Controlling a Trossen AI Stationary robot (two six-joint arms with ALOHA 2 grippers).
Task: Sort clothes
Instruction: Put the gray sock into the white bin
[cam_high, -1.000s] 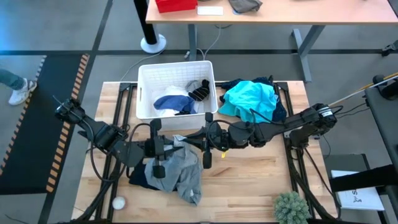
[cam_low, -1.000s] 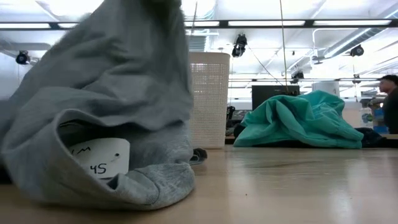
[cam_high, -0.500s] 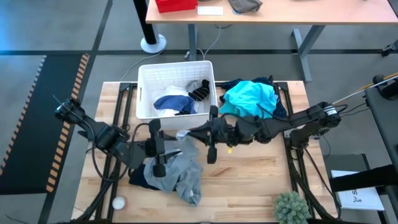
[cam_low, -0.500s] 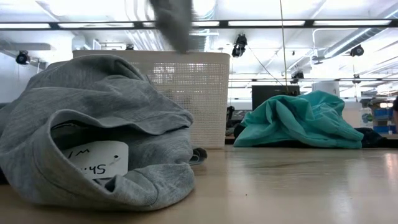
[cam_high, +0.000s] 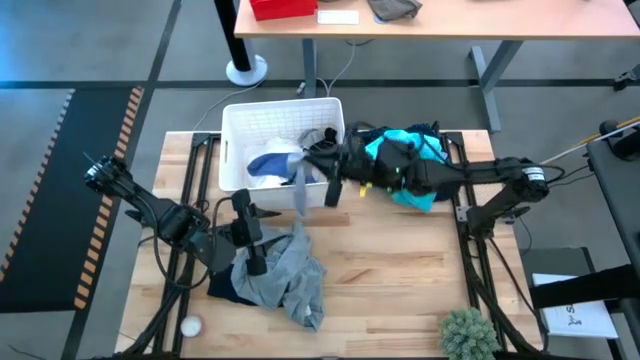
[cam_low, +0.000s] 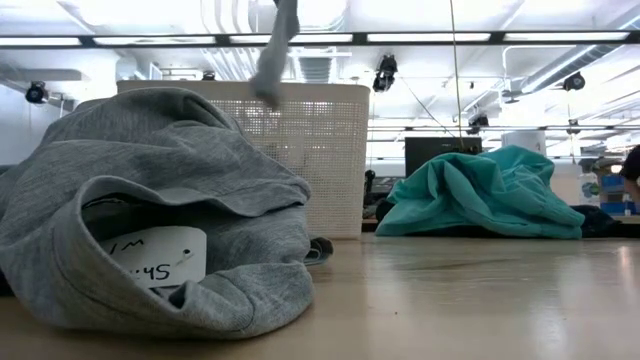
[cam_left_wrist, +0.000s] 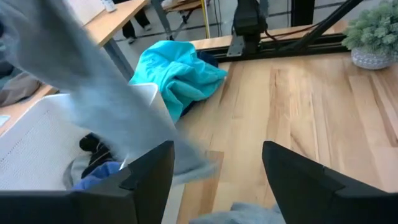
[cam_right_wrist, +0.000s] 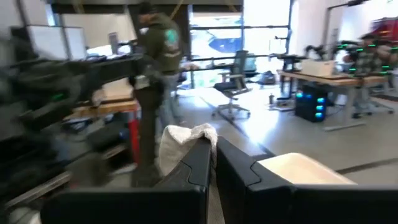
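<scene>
A slim pale grey fabric garment (cam_high: 301, 188) hangs straight down from the right gripper (cam_high: 322, 170), its long axis vertical, over the near right corner of the white plastic basket (cam_high: 232, 133). The right gripper's fingers are pinched tight on the garment's top end. The left gripper (cam_high: 247, 232) hovers with fingers part open and empty well above the crumpled grey sweatshirt (cam_high: 285, 276) at the table's near left. A teal fabric heap (cam_high: 400, 155) lies right of the basket.

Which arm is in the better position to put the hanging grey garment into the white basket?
The right arm. Its gripper is shut on the grey garment, which hangs at the white basket. The left gripper is open and empty, over the grey pile nearer the table's front.
</scene>
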